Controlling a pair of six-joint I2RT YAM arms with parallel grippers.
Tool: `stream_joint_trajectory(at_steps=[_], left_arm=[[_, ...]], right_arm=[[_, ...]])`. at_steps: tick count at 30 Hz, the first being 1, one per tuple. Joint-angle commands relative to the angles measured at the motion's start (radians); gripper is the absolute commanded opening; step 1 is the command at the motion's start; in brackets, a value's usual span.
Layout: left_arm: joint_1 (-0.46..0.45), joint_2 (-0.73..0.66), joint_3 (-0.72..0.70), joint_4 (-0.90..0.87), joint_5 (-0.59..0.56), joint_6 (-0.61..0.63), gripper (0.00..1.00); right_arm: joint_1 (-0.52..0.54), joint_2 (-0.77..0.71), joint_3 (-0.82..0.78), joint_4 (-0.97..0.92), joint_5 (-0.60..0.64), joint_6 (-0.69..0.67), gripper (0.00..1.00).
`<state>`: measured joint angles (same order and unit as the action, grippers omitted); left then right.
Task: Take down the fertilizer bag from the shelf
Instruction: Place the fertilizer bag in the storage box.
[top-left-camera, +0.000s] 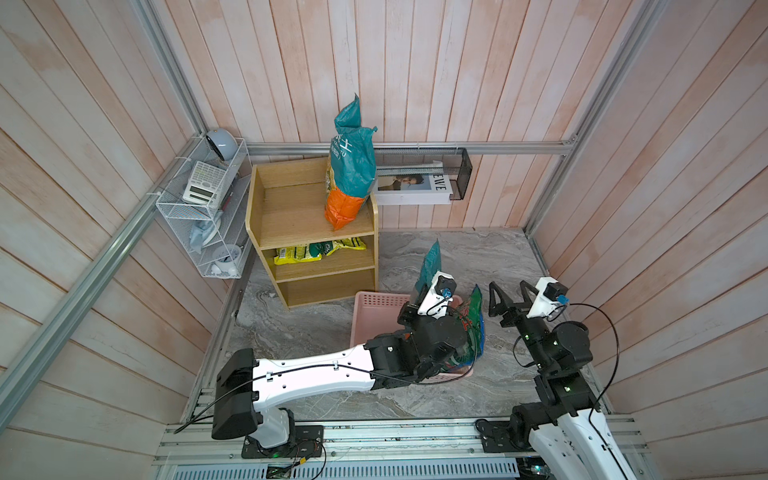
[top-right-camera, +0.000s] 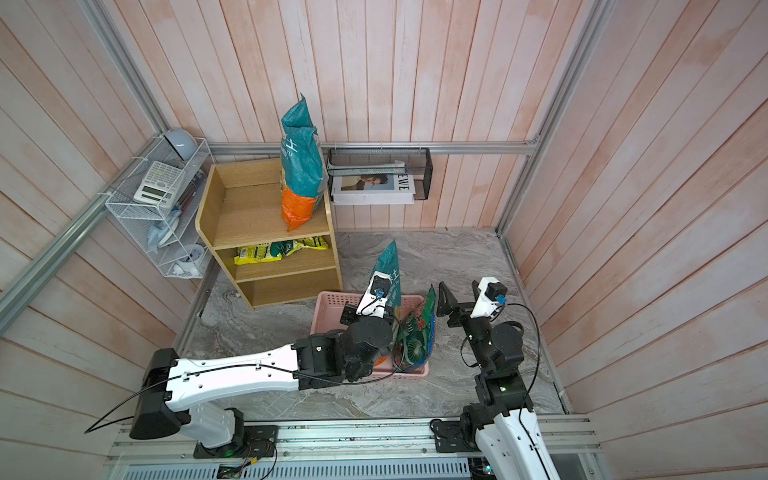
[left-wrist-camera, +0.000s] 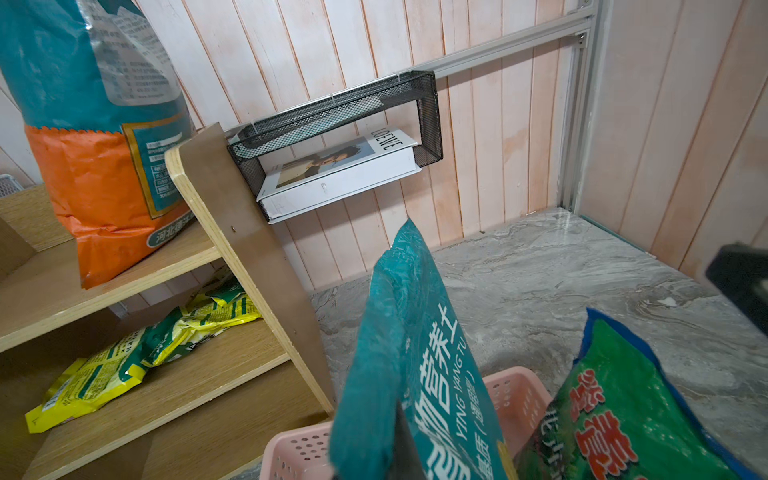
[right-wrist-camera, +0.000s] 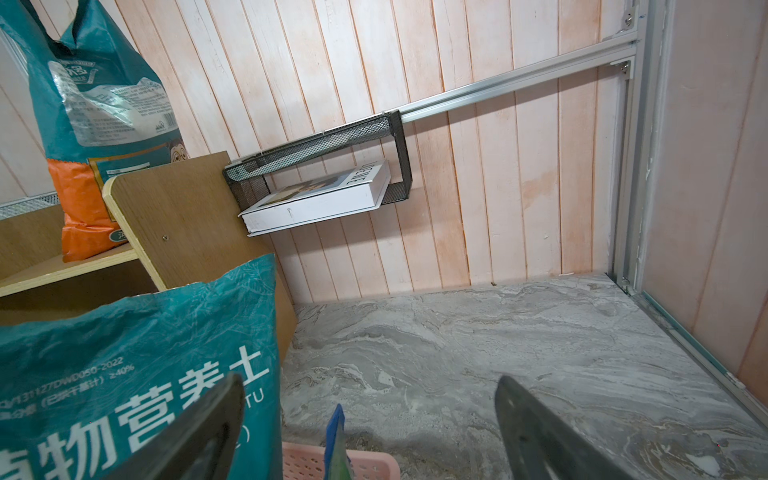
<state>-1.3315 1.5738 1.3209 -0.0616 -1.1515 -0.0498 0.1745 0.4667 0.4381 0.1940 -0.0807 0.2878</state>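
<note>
Held bag: teal woven-plastic fertilizer bag with white lettering (left-wrist-camera: 415, 353), off the shelf and standing in the basket on the floor
Its axis: long axis close to upright, crimped top edge pointing up, lower end down in the basket, printed face turned toward the right gripper; whether its base rests on the basket's bottom cannot be seen
Left gripper (left-wrist-camera: 402, 419): pinched together on the teal bag's upper half, one dark finger flat against the printed face
Right gripper (top-left-camera: 508, 286): jaws wide apart, holding nothing, above the grey marble floor (top-left-camera: 457, 249) just right of the basket
Pink perforated plastic basket (top-left-camera: 374, 309): on the floor by the shelf's front right corner; holds the teal bag and, beside it, a green bag with blue edge and red characters (top-left-camera: 471, 316), also on end
Light-wood three-tier open shelf (top-left-camera: 286, 216): top tier carries a tall teal-and-orange sack (top-left-camera: 351, 166), upright against the right side panel; middle tier holds flat yellow-and-green packets (top-left-camera: 297, 253) lying down
Black mesh wall basket (top-left-camera: 461, 174): a white book (top-left-camera: 411, 189) lying flat inside
White wire rack (top-left-camera: 199, 208): a white calculator (top-left-camera: 205, 183) on its upper level
</note>
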Motion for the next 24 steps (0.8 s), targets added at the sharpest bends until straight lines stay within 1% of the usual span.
stream_joint_trajectory(at_steps=[1,6,10,11,12,15,19,24], left_arm=[[0.008,0.009,-0.019,0.228,-0.022,-0.014,0.00],[0.006,0.061,-0.037,0.282,-0.023,-0.072,0.00],[-0.029,0.101,-0.074,0.372,-0.084,-0.079,0.00],[-0.039,0.109,-0.080,0.372,-0.092,-0.091,0.00],[-0.048,0.118,-0.084,0.357,-0.096,-0.140,0.00],[-0.073,0.137,-0.110,0.341,-0.086,-0.232,0.00],[-0.094,0.163,-0.142,0.386,-0.082,-0.270,0.00],[-0.121,0.212,-0.133,0.391,-0.083,-0.310,0.00]], right_arm=[[0.002,-0.002,-0.008,0.019,-0.011,0.010,0.98],[0.002,0.000,-0.007,0.021,-0.011,0.011,0.98],[0.002,-0.001,-0.007,0.019,-0.012,0.009,0.98],[0.002,-0.002,-0.007,0.019,-0.011,0.009,0.98],[0.002,-0.002,-0.007,0.019,-0.010,0.010,0.98],[0.002,0.000,-0.007,0.019,-0.010,0.009,0.98],[0.002,0.001,-0.006,0.018,-0.012,0.010,0.98],[0.002,-0.003,-0.006,0.015,-0.007,0.008,0.98]])
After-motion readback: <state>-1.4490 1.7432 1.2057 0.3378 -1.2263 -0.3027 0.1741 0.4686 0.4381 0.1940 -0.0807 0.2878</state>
